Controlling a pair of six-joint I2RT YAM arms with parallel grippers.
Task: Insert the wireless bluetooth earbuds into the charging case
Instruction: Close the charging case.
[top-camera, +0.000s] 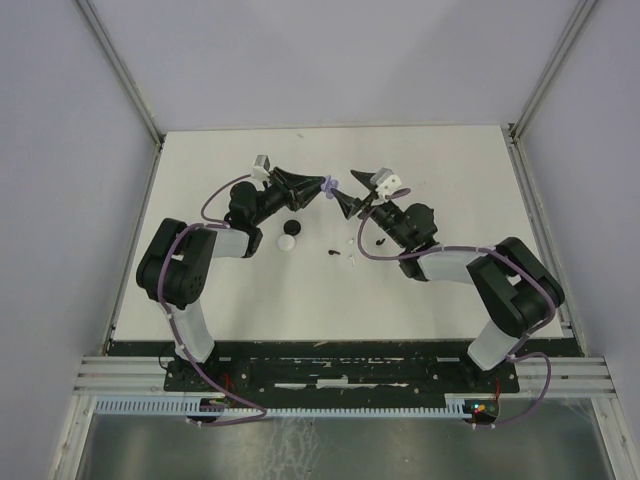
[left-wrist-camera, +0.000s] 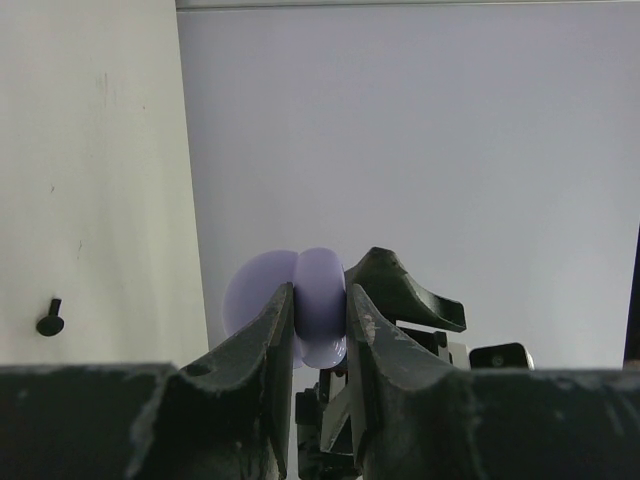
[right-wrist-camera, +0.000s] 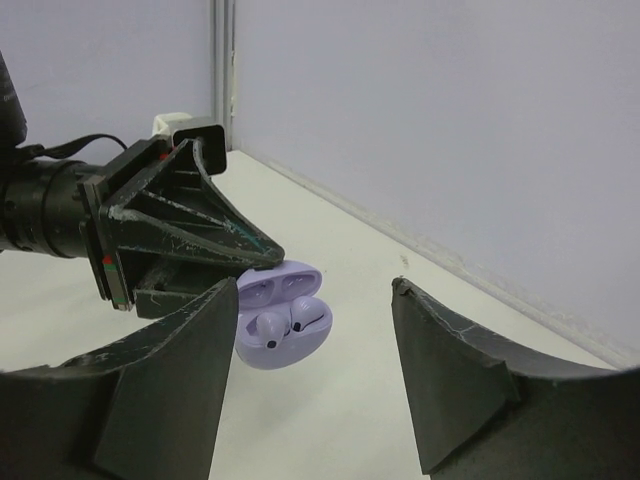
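Note:
My left gripper (top-camera: 322, 186) is shut on an open lilac charging case (top-camera: 333, 187) and holds it above the table. In the left wrist view its jaws (left-wrist-camera: 320, 298) pinch the case (left-wrist-camera: 258, 292) from both sides. In the right wrist view the case (right-wrist-camera: 262, 355) faces me with two lilac earbuds (right-wrist-camera: 271, 326) seated in it. My right gripper (top-camera: 353, 190) is open and empty, right in front of the case; in its own view its fingers (right-wrist-camera: 315, 290) stand wide apart. Loose earbuds lie on the table: a black one (top-camera: 333, 251) and white ones (top-camera: 354, 262).
A white puck (top-camera: 287, 241) and a black puck (top-camera: 293, 226) lie under the left arm. A small black piece (top-camera: 380, 240) lies under the right arm. A black earbud (left-wrist-camera: 49, 320) shows on the table in the left wrist view. Walls enclose the table.

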